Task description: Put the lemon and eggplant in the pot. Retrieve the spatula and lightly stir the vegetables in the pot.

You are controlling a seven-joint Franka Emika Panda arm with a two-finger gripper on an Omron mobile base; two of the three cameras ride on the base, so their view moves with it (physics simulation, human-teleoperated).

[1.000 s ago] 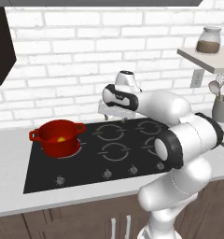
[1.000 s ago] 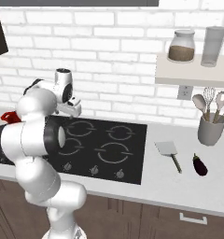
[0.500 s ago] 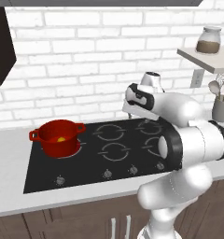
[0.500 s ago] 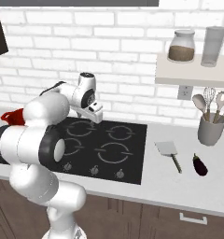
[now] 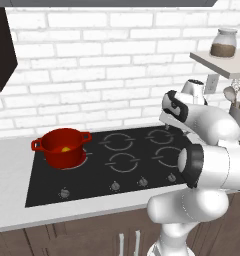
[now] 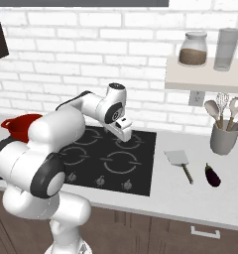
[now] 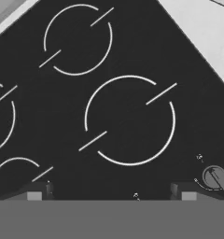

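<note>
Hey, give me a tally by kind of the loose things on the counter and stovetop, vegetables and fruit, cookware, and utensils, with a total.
Vegetables and fruit: 2, the lemon inside the pot and the eggplant on the counter.
Cookware: 1, the pot.
Loose utensils: 1, the spatula.
Utensil holders: 1, the crock of tools.
Total: 5

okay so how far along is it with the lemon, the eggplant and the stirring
Done: the lemon already lies inside the pot on the stove's left. In hand: nothing; the gripper hangs open and empty over the cooktop, its fingers apart. Left: the eggplant lies on the counter to the right, with the spatula beside it, so the eggplant, the spatula pickup and the stirring remain.
</note>
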